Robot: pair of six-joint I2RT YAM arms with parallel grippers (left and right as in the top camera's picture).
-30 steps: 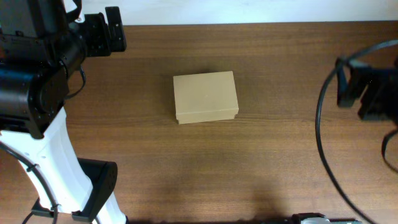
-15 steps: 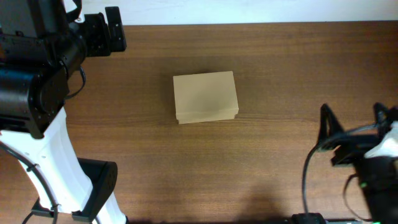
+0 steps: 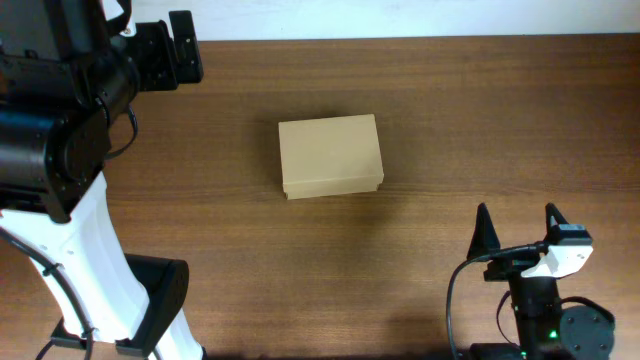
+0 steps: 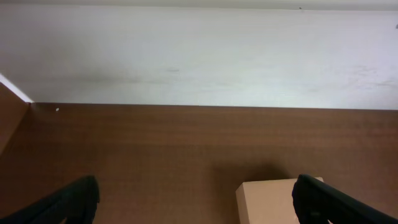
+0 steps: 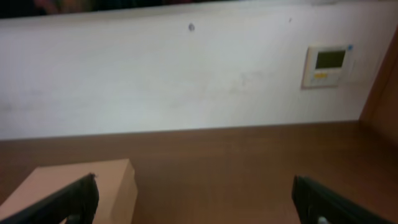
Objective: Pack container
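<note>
Counts: 1 container [image 3: 330, 155], tan cardboard. 1 table [image 3: 450, 110], brown wood. 2 grippers: 1 left gripper [image 4: 196, 202], 1 right gripper [image 3: 517, 228]. 2 fingers [image 5: 74, 198] per gripper, 4 total. 1 wall panel [image 5: 328, 64] with small screen, seen in right wrist view only. 1 white wall [image 5: 155, 74] behind the table.

Left arm [image 3: 50, 110]: bulky black rounded housings behind the left tool [image 4: 196, 193]. Further back, a long white link [image 3: 95, 250] with a smooth shell meets a black base block [image 3: 165, 295]. A thin black cable [image 3: 55, 283] runs alongside the white link. Left tool fingers [image 4: 74, 200]: matte black, blunt rounded tips.

Right tool [image 3: 517, 222]: two black fingers [image 3: 483, 230] tapering to sharp points. Directly behind them, a small white block [image 3: 565, 258] with a dark cap, then a round black joint [image 3: 585, 328]. Green indicator light [image 3: 548, 333] beside that joint. A second black cable [image 3: 452, 300] arcs off behind the right tool.
</note>
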